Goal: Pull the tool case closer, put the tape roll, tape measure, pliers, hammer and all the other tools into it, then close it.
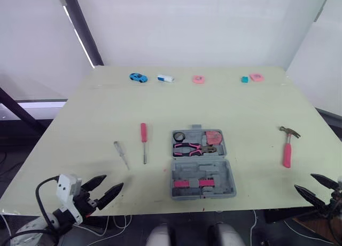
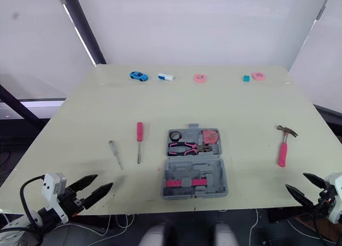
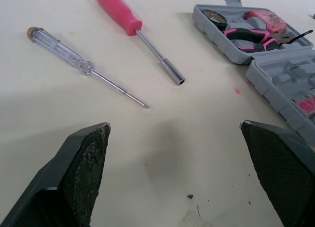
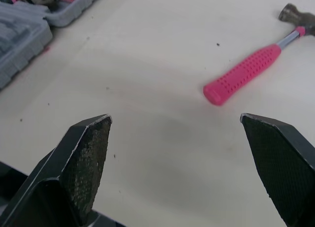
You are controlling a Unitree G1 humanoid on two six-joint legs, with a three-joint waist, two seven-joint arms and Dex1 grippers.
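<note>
The grey tool case (image 1: 202, 163) lies open at the table's near middle. Its far half holds the black tape roll (image 1: 178, 136), the pink-handled pliers (image 1: 193, 148) and a pink tape measure (image 1: 214, 136). A pink-handled screwdriver (image 1: 144, 141) and a clear tester screwdriver (image 1: 121, 153) lie left of the case. The pink-handled hammer (image 1: 288, 145) lies to its right. My left gripper (image 1: 107, 189) hangs open at the near left edge, short of the screwdrivers. My right gripper (image 1: 315, 187) is open at the near right edge, below the hammer.
Along the far edge of the table (image 1: 85, 118) sit a blue toy car (image 1: 138, 77), a white and blue object (image 1: 165, 78), two pink objects (image 1: 198, 79) and a small teal block (image 1: 244, 79). Dark poles slant at the left.
</note>
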